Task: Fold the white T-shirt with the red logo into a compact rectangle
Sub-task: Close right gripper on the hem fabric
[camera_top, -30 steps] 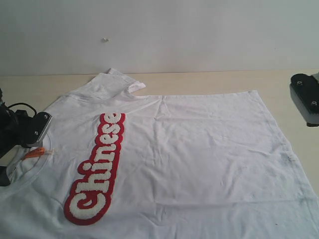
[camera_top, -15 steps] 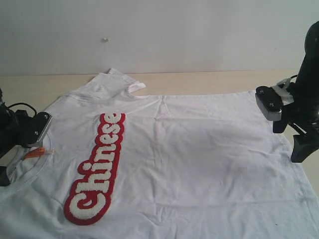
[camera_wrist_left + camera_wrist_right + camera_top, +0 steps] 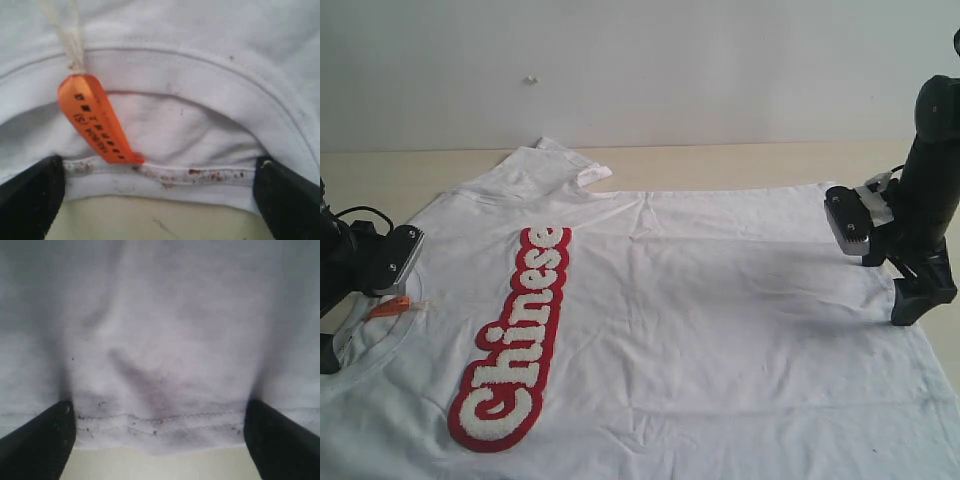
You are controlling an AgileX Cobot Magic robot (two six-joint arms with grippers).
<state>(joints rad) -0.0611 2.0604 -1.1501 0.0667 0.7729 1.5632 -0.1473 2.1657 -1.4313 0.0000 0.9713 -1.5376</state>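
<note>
The white T-shirt (image 3: 720, 300) is lying flat across the desk (image 3: 740, 165), filling the lower frame, and with the left tool (image 3: 159, 172) gaping wide over the collar (image 3: 210, 80) and the right tool (image 3: 160, 412) wide over the hem (image 3: 160, 422), either is risking pinching one layer only.

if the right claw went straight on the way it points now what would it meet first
Most likely the stitched hem of the white T-shirt, lying between the open fingers of the right claw; how near is unclear.
</note>
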